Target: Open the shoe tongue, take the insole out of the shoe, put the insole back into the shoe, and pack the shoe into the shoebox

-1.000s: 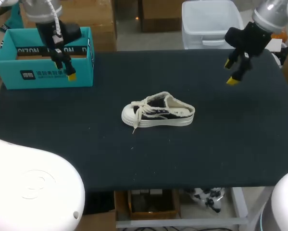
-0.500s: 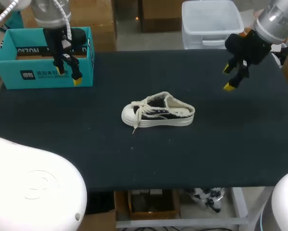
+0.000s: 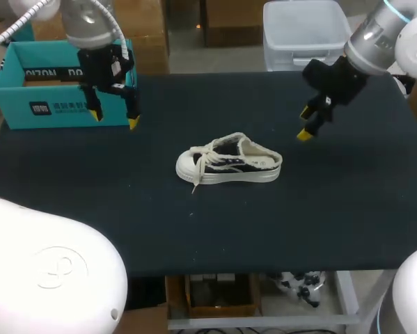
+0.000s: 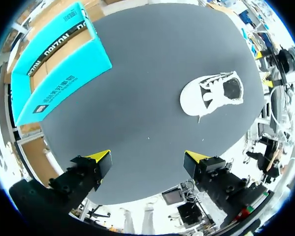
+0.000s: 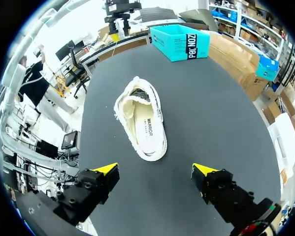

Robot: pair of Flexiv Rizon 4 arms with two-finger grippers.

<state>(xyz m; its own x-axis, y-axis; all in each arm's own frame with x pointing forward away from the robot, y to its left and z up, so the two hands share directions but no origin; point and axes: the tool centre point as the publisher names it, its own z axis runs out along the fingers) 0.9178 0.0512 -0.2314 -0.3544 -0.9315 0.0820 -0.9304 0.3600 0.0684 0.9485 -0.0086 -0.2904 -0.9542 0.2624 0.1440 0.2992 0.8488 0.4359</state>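
A white low sneaker (image 3: 229, 161) with dark side stripes and loose laces lies on its sole mid-table, toe to the left. Its cream insole (image 5: 145, 125) shows inside the opening in the right wrist view. The teal shoebox (image 3: 62, 83) stands open at the back left corner. My left gripper (image 3: 115, 118) hangs open in front of the box's right end, well left of and behind the shoe (image 4: 211, 93). My right gripper (image 3: 304, 123) hangs open behind and to the right of the heel. The shoe (image 5: 140, 120) lies ahead of its spread fingers (image 5: 154, 169). Both grippers hold nothing.
The black table top (image 3: 333, 209) spreads wide around the shoe, with bare surface in front and to the right. In the left wrist view the shoebox (image 4: 53, 64) lies ahead and to one side of the open gripper (image 4: 147, 158).
My left gripper has moved right and forward, across the box front toward the shoe. My right gripper has moved left and lower toward the shoe's heel. The shoe has stayed put.
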